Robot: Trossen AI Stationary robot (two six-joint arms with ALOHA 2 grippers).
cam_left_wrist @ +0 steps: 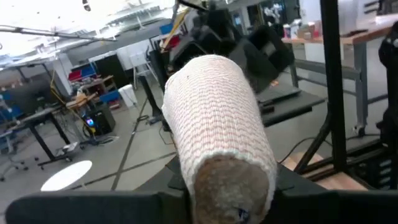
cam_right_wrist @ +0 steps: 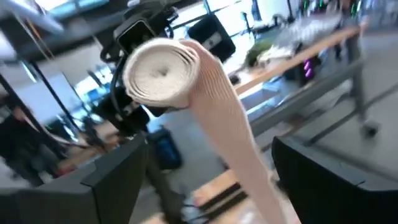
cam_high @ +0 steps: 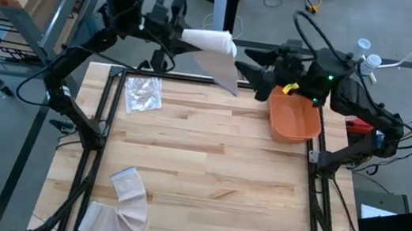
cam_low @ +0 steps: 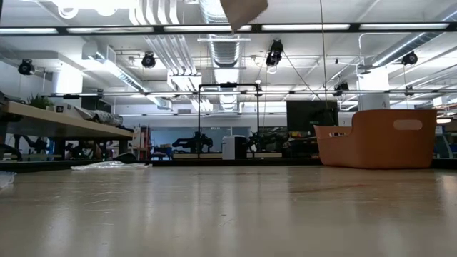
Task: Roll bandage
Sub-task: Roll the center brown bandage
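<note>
Above the table's far edge, mid-air: rolling step under way, roll nearly wound, loose tail left to take up.

Table: bare wood in the middle, framed by dark rails.

Left arm in from the far left corner, left gripper clenched on the bandage roll, holding it by one end, axis roughly level, well off the wood. Left wrist view: roll sticking out from between the fingers, ribbed cloth wound tight.

Right arm in from the far right corner, right gripper just beside the roll, fingers spread wide, grasping nothing. Right wrist view: spiral end of the roll dead ahead, tail hanging down between the open fingers, not pinched.

Orange bin at the far right edge, under the right arm. Second bandage lying unrolled near the front left corner. Clear plastic wrapper near the far left corner.

Tail drooping off the roll toward the far edge.

Next, as a judgement: pinch the tail lower down, keep it taut, wrap or turn once more. Risk: slack letting the outer layers loosen.
</note>
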